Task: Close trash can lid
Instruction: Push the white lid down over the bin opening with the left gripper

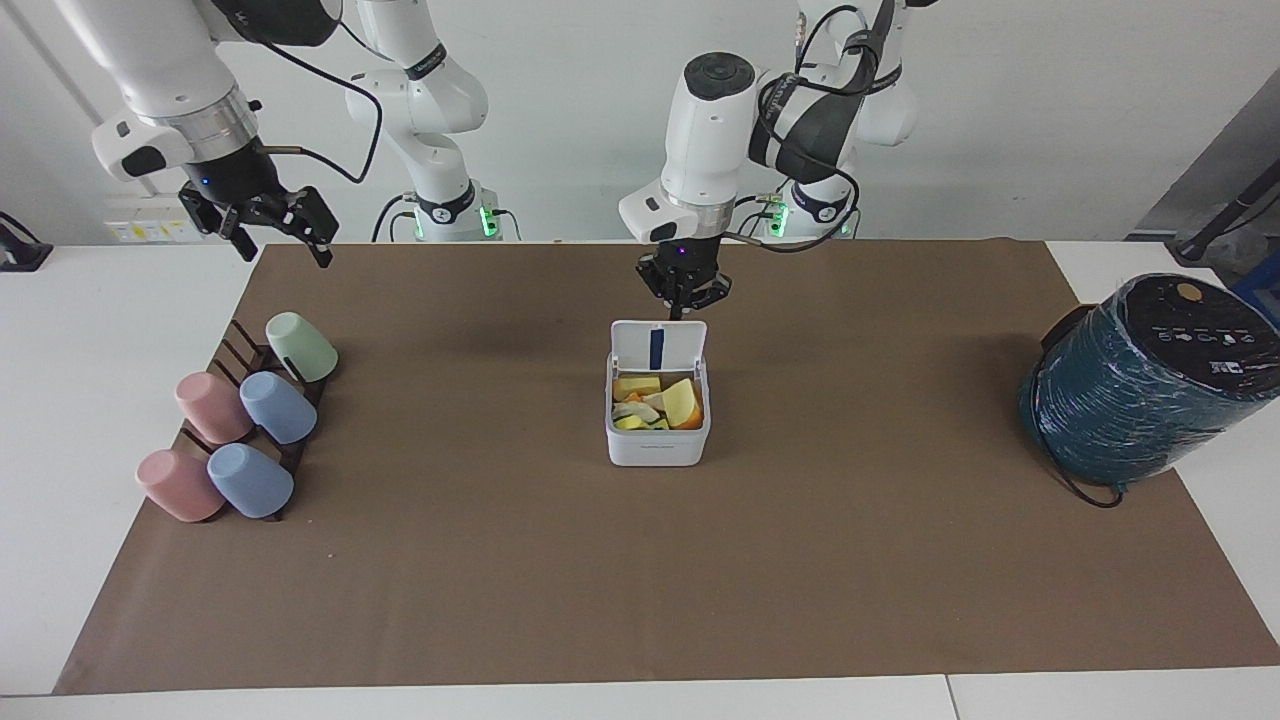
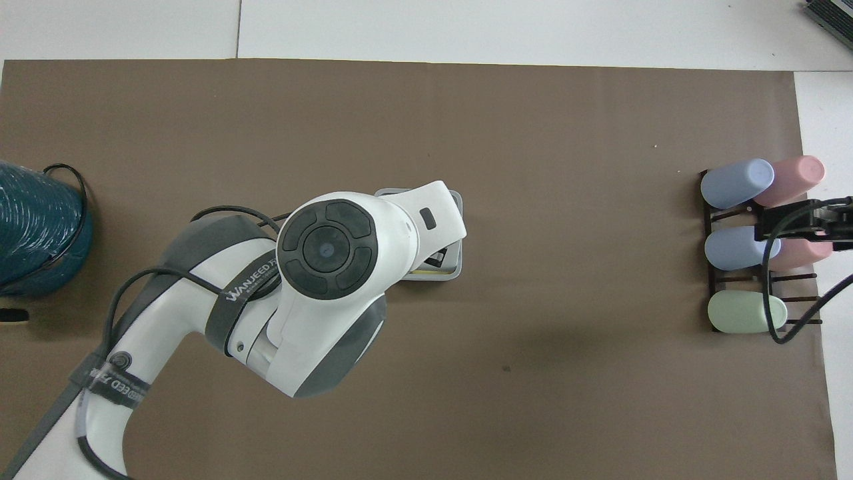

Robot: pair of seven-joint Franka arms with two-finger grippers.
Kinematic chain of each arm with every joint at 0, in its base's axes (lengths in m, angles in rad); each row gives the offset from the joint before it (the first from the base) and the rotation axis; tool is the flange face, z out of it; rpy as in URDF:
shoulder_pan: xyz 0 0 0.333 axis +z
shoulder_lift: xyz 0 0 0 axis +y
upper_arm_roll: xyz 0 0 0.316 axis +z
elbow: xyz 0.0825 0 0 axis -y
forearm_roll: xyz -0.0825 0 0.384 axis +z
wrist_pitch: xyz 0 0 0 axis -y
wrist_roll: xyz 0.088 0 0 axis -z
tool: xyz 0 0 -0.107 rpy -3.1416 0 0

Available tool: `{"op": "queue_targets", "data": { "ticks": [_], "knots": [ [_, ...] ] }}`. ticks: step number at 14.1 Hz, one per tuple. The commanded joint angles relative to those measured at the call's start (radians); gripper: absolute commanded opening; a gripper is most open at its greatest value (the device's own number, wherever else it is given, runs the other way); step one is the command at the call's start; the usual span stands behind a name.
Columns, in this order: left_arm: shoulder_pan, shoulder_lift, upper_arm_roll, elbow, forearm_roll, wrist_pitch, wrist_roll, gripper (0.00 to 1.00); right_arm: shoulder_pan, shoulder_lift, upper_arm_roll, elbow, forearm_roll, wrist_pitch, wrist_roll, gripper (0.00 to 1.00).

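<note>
The trash can is a small white square box mid-table, holding yellow and orange scraps. Its lid stands upright on the edge nearer the robots, its blue strip facing away from them. My left gripper hangs just above the lid's top edge, fingers together and pointing down; I cannot tell whether it touches. In the overhead view the left arm covers most of the trash can and hides the lid. My right gripper is open and empty, raised over the mat's corner near the cup rack, waiting.
A dark rack with several pastel cups lies toward the right arm's end. A large dark teal wrapped cylinder with a black cable stands at the left arm's end. A brown mat covers the table.
</note>
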Motion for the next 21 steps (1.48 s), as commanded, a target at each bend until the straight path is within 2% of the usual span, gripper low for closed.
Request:
{"op": "queue_targets", "data": {
  "ticks": [1,9,12,14,16,21],
  "knots": [
    [0.007,0.034,0.004,-0.009,-0.01,0.083,-0.004,0.0,-0.004,-0.026,0.007,-0.033,-0.019,0.02,-0.012,1.0],
    [-0.001,0.186,0.004,0.006,-0.009,0.232,-0.002,0.0,-0.004,-0.027,0.009,-0.037,-0.019,0.019,-0.01,1.0],
    [-0.009,0.206,0.004,0.006,-0.009,0.255,-0.005,0.0,-0.004,-0.027,0.009,-0.037,-0.019,0.019,-0.012,1.0],
    [-0.01,0.204,0.004,0.017,-0.009,0.223,-0.007,0.0,-0.003,-0.029,0.009,-0.039,-0.019,0.019,-0.01,1.0],
    [-0.01,0.174,0.005,0.026,-0.009,0.142,-0.007,0.0,-0.003,-0.029,0.009,-0.04,-0.019,0.019,-0.01,1.0],
    [0.013,0.014,0.019,0.029,-0.009,-0.151,-0.007,0.0,-0.003,-0.029,0.009,-0.04,-0.019,0.019,-0.009,1.0]
  ]
}}
